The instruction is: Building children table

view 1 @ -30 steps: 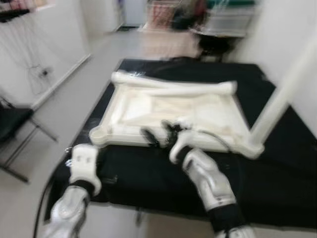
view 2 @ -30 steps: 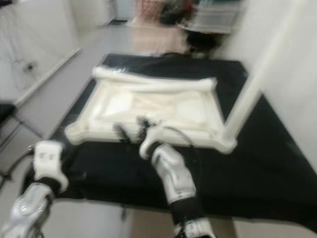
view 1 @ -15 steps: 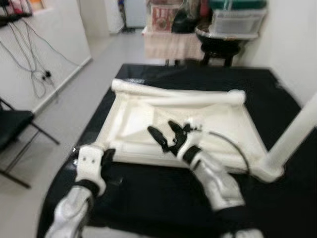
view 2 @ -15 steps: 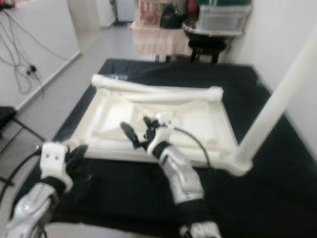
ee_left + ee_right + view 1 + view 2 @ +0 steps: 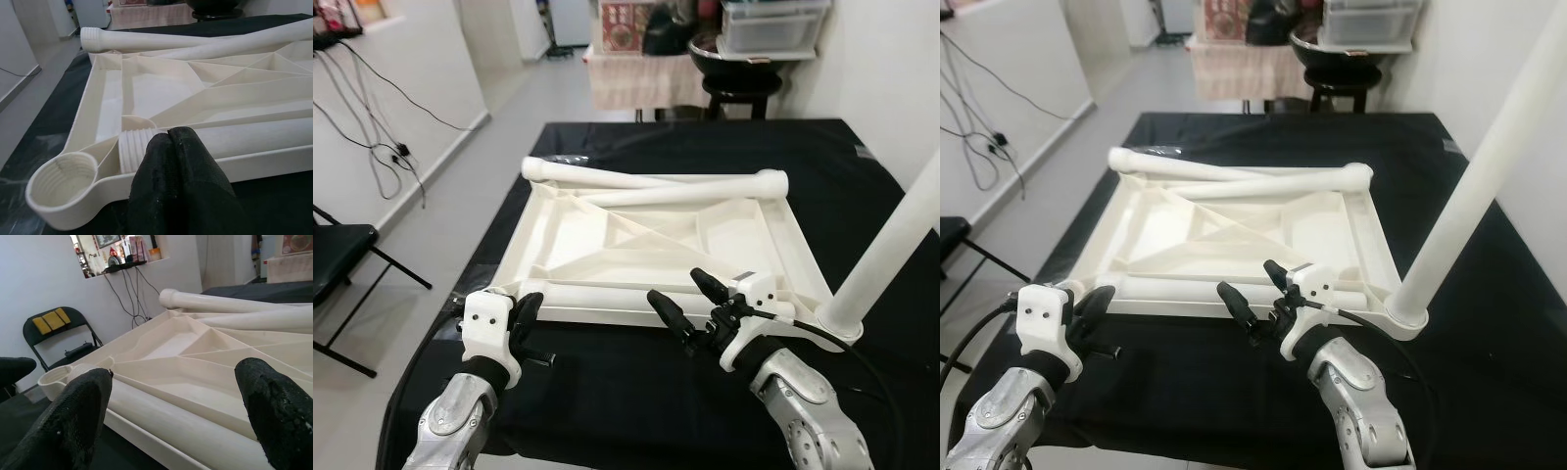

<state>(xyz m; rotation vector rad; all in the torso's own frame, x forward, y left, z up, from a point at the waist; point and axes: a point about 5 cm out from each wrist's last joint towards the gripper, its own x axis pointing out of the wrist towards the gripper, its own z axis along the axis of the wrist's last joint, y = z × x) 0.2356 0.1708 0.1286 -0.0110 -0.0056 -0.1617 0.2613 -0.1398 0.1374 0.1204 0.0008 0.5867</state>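
A white plastic tabletop (image 5: 607,230) lies upside down on a black cloth. Two loose white legs (image 5: 646,186) rest across its far edge, and a third leg (image 5: 254,134) lies inside along the near rim, threaded end toward the empty corner socket (image 5: 61,178). At the near right corner a fourth leg (image 5: 891,245) stands upright. My left gripper (image 5: 524,311) is shut and empty, just before the near left corner. My right gripper (image 5: 677,289) hovers open over the near rim, nothing between its fingers (image 5: 78,416).
The black cloth (image 5: 636,392) covers a low platform with floor to its left. A black folding chair (image 5: 337,255) stands at the left, under cables on the wall. A dark stool (image 5: 744,88) and storage boxes stand beyond the far end. A white wall runs along the right.
The view has steadied and shifted. My right gripper has drawn back from over the tabletop's inside to its near rim, still open. My left gripper has stayed by the near left corner.
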